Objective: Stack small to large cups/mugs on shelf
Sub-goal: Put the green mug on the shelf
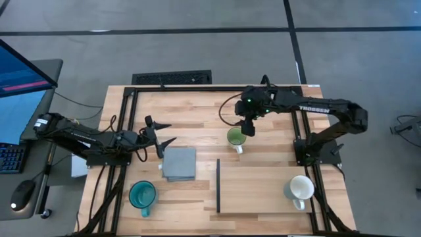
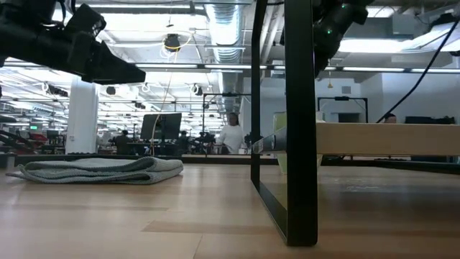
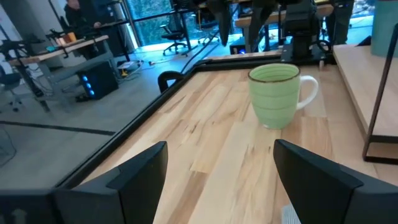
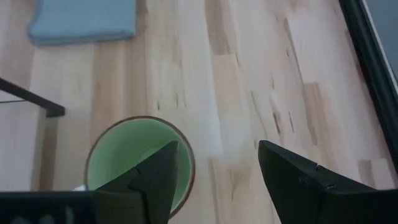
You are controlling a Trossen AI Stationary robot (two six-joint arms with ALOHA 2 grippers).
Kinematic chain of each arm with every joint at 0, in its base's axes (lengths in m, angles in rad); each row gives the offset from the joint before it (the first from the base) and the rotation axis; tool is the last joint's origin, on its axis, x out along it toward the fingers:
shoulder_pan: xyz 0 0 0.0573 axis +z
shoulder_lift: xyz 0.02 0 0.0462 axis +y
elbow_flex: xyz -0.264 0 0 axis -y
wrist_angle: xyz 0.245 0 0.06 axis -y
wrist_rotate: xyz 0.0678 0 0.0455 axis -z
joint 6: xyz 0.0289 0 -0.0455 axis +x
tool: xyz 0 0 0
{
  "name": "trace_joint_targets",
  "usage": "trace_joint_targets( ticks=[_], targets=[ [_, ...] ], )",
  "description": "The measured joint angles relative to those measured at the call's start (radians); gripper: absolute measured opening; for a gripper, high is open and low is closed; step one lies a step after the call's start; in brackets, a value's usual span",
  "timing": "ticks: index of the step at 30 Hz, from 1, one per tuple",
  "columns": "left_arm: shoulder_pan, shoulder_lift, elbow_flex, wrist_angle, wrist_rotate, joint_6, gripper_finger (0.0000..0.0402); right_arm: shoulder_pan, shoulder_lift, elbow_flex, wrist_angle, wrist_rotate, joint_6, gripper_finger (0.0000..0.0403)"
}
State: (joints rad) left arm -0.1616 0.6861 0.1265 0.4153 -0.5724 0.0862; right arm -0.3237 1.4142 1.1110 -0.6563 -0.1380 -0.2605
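The light green mug stands upright on the table right of centre; it also shows in the left wrist view and the right wrist view. My right gripper is open just above the mug's far rim, one finger over the opening and one outside; in the high view it hangs over that rim. My left gripper is open and empty, left of centre. The teal mug stands near left, the white mug near right. The wood shelf stands under the white mug, its black strip on the left.
A folded grey cloth lies beside my left gripper, left of the shelf. The shelf is raised on a black frame. Black frame rails border the table. Bare wood lies between the two grippers.
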Motion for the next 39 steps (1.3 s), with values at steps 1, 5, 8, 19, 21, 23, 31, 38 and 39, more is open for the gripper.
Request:
trace_joint_targets(
  ticks=[1, 5, 8, 19, 21, 23, 31, 38, 39],
  targets=[
    [0.000, 0.000, 0.000, -0.003, 0.004, 0.003, 0.0284, 0.001, 0.010, 0.000, 0.002, 0.006, 0.005, 0.0244],
    [0.000, 0.000, 0.000, -0.005, 0.010, 0.012, 0.0284, 0.003, 0.048, 0.000, 0.002, 0.007, -0.024, 0.0244],
    [0.000, 0.000, 0.000, -0.005, 0.009, 0.026, 0.0284, 0.003, 0.061, 0.000, 0.002, 0.008, -0.035, 0.0244],
    [0.000, 0.000, 0.000, -0.005, 0.009, 0.045, 0.0284, 0.006, 0.064, 0.000, 0.001, 0.008, -0.036, 0.0244],
    [0.000, 0.000, 0.000, -0.005, 0.009, 0.045, 0.0284, 0.010, 0.064, 0.000, 0.003, 0.008, -0.037, 0.0244],
    [0.000, 0.000, 0.000, -0.006, 0.009, 0.045, 0.0284, 0.010, 0.064, 0.000, 0.005, 0.008, -0.037, 0.0244],
    [0.000, 0.000, 0.001, -0.017, 0.009, 0.045, 0.0284, 0.042, 0.064, 0.000, -0.022, 0.007, -0.102, 0.0244],
    [0.000, 0.000, 0.001, -0.035, 0.009, 0.046, 0.0284, 0.084, 0.064, 0.000, -0.006, 0.047, -0.149, 0.0244],
    [0.000, 0.000, 0.001, -0.036, 0.008, 0.046, 0.0284, 0.086, 0.064, 0.000, -0.007, 0.072, -0.143, 0.0244]
  ],
)
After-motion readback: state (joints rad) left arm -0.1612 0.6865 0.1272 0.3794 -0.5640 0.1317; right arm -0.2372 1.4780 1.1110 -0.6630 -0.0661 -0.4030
